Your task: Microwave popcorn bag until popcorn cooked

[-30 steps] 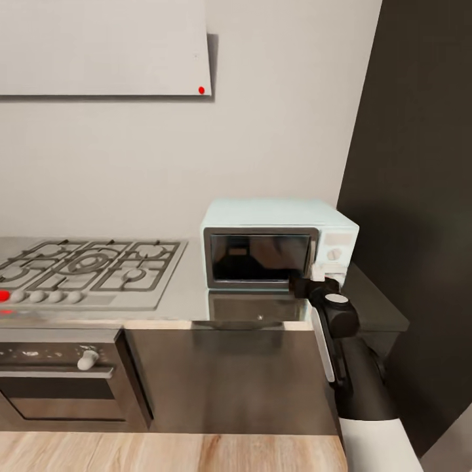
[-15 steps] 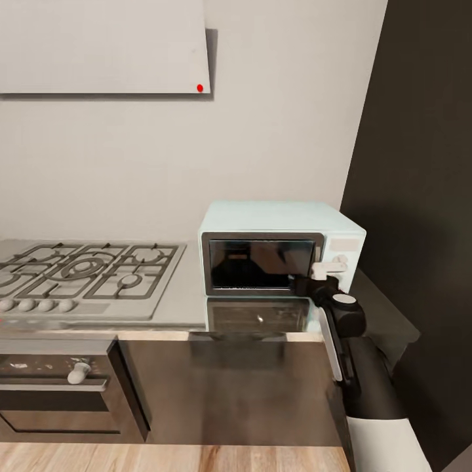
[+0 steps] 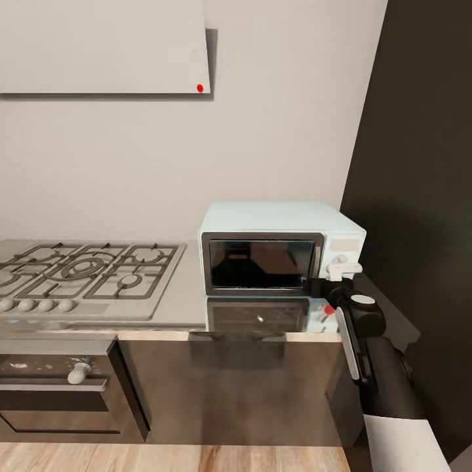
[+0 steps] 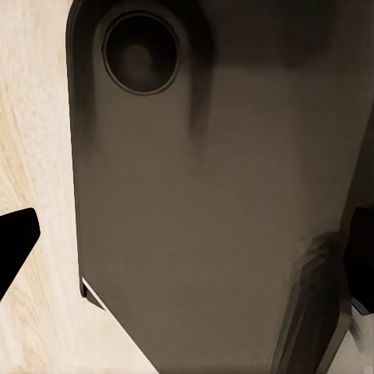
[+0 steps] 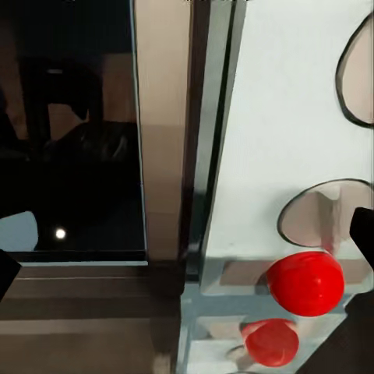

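The pale mint-blue microwave (image 3: 282, 226) stands on the grey countertop (image 3: 183, 298) with its dark glass door (image 3: 259, 263) closed. My right gripper (image 3: 341, 270) is right in front of the lower part of its side panel. In the right wrist view the door glass (image 5: 70, 132) lies on one side and the pale panel (image 5: 288, 117) with its red dot (image 5: 305, 282) on the other. The right gripper (image 5: 187, 249) is open with nothing between its dark fingertips (image 5: 8, 269). My left gripper (image 4: 187, 249) is open over the robot's dark base (image 4: 210, 195). The popcorn bag is out of view.
A steel gas hob (image 3: 85, 269) with black grates takes up the counter's left part, above a black built-in oven (image 3: 59, 387). A tall dark cabinet (image 3: 419, 164) rises just right of the microwave. Dark brown cabinet fronts (image 3: 229, 387) sit below, and wooden floor (image 3: 170, 459) lies in front.
My right arm has slid to the right along the microwave's front, from the door's edge to the control panel. The head view shifted slightly at first, then held still.
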